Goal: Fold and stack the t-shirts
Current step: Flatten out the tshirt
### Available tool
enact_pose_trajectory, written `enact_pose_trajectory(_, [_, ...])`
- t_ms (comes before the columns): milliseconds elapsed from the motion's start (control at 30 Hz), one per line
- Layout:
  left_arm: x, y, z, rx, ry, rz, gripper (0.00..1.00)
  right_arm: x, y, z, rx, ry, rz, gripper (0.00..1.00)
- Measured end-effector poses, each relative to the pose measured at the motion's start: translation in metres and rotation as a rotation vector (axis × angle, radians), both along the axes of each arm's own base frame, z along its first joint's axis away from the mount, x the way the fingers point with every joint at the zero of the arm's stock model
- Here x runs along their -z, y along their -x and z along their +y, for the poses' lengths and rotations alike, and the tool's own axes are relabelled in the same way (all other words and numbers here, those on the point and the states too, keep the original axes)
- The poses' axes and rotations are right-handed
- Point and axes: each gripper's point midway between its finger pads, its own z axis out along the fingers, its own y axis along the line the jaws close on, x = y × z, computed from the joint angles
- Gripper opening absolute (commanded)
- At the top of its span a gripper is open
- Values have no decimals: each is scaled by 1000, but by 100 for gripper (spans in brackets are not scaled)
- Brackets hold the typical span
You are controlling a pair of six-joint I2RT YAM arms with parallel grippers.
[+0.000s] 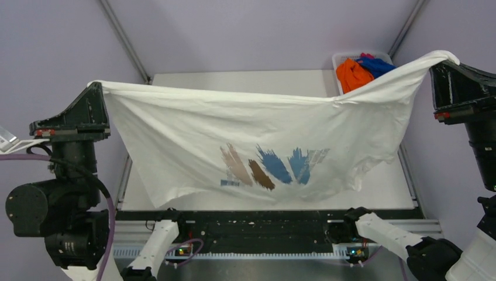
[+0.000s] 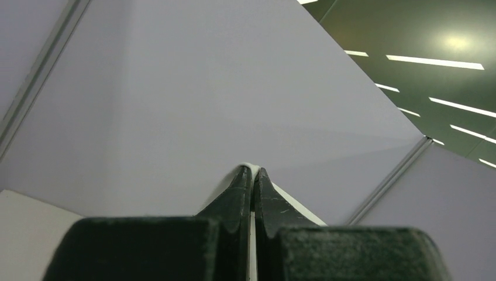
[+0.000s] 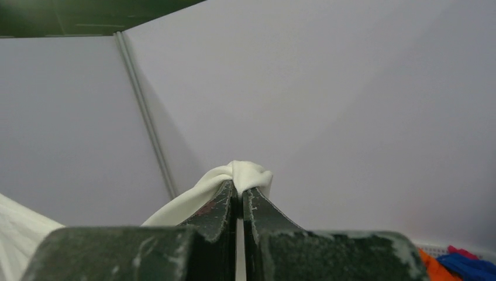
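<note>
Top external view, one lot of laundry.

- White t-shirt (image 1: 234, 132), blue and brown brush-stroke print: held spread in the air above the table (image 1: 234, 79). Its lower hem hangs at the near edge and its top edge is stretched from left to right.
- Left gripper (image 1: 96, 88): raised over the left edge, jaws pinched tight on the shirt's upper left corner. Only a sliver of white cloth shows at the tips in the left wrist view.
- Right gripper (image 1: 441, 61): raised past the right edge, jaws clamped on the upper right corner, with a wad of cloth bulging beyond the tips.
- Basket (image 1: 338, 58), white, at the far right corner. It holds an orange t-shirt (image 1: 352, 76), a blue t-shirt (image 1: 377, 65) and a pink-red t-shirt (image 1: 367, 56), all crumpled together.
</note>
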Motion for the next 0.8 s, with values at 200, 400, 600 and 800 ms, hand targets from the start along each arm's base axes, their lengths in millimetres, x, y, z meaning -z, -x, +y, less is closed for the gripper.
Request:
enact_pose_trajectory(200, [31, -43, 3, -17, 10, 116, 0, 13, -49, -8, 155, 10, 87, 0])
enact_pose_trajectory(400, [95, -131, 14, -90, 37, 319, 0, 66, -158, 5, 360, 70, 263, 0])
enact_pose_trajectory(600, [257, -238, 28, -193, 48, 701, 0, 235, -282, 16, 518, 220, 588, 0])
enact_pose_trajectory(800, [430, -310, 31, -240, 2, 1111, 0, 411, -351, 21, 499, 312, 880, 0])
